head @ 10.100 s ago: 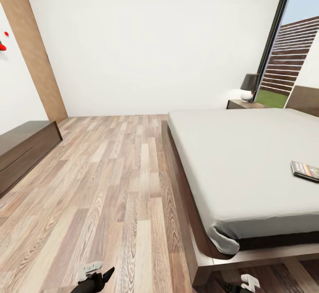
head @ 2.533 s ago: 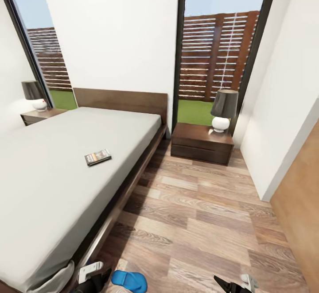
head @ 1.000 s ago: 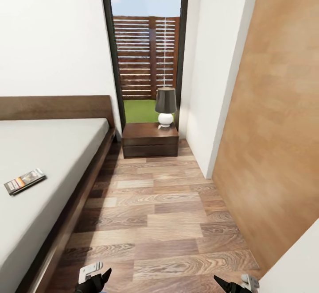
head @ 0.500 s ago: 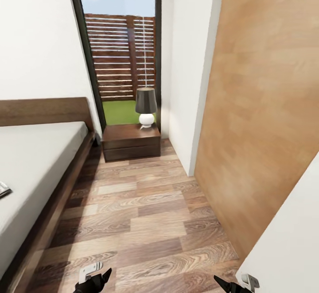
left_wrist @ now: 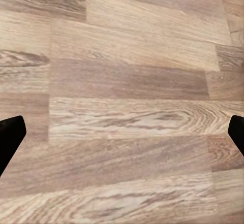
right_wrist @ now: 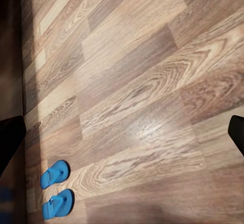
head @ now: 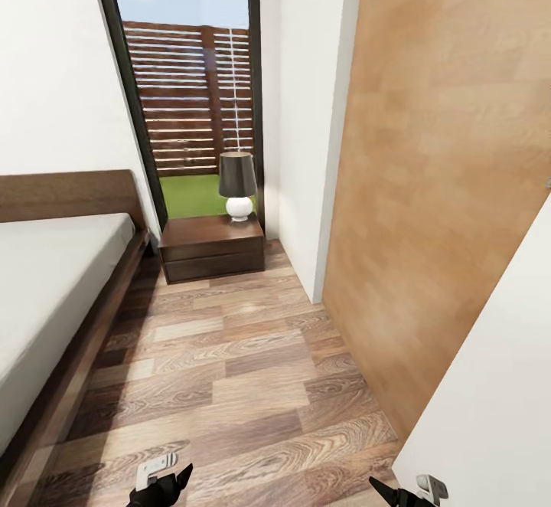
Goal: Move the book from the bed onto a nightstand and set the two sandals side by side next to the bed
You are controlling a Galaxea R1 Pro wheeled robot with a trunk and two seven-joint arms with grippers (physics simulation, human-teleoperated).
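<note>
Nearest, at the head view's lower edge: left gripper (head: 162,479) and right gripper (head: 405,492), both low over the brown wood-plank floor (head: 245,384). In the left wrist view, black fingertips (left_wrist: 10,137) set wide apart at opposite edges, bare planks between, nothing held. In the right wrist view, the same spread, dark fingertips (right_wrist: 237,132) at the frame's edges, empty.

Between the right gripper's fingers, well away on the floor: the two small flat bright blue sandals (right_wrist: 56,188), lying close together, roughly parallel, near a dark shadowed band that may be the bed frame; cannot tell for certain.

Further on, at the left of the head view: the large low bed with pale grey-white mattress and dark brown wooden frame (head: 53,285), only its long side, far corner and part of the headboard visible. No thin dark paperback on the visible part of the mattress.

Beyond, just beside the headboard: the low square dark brown wooden nightstand (head: 212,246), carrying a white-based lamp with a dark shade (head: 238,185). Behind, a tall dark-framed window (head: 191,101) onto grass and a slatted fence. To the right, a light wooden wall panel (head: 436,185).

Step in hand, judging by this: travel and survey, nothing grasped yet. Next move likely calls for turning back toward the bed to find the book, then reaching with parted fingers.
</note>
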